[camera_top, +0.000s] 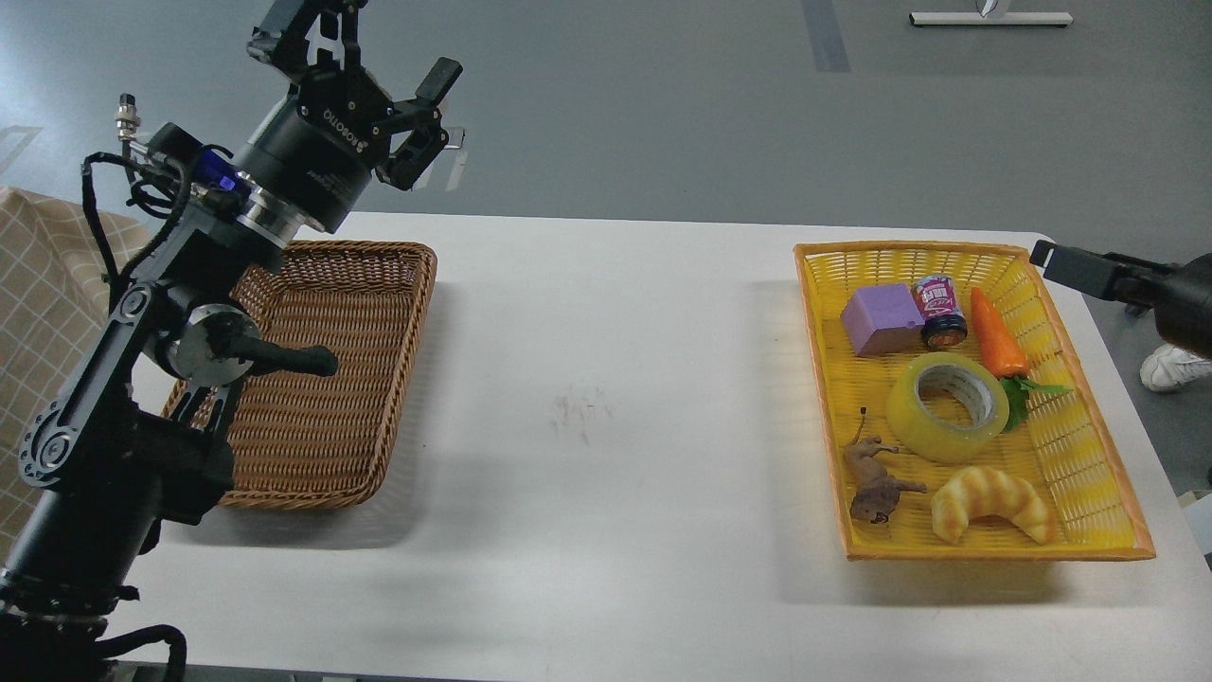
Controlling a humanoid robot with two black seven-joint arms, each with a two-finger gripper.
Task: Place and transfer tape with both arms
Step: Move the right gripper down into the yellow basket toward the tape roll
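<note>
The tape (947, 395), a thick yellow translucent roll with a grey-white core, lies flat in the middle of the yellow basket (994, 552) on the right of the table. My left gripper (365, 52) is open and empty, held high above the far edge of the brown wicker basket (331, 398). My right gripper (1051, 256) pokes in from the right edge, just outside the yellow basket's far right corner, well apart from the tape. It is seen side-on and dark, so its fingers cannot be told apart.
The yellow basket also holds a purple block (879, 319), a small jar (939, 309), a toy carrot (998, 336), a toy animal (876, 481) and a croissant toy (991, 504). The white table (606, 379) lies between the baskets. A checked cloth (38, 284) is at far left.
</note>
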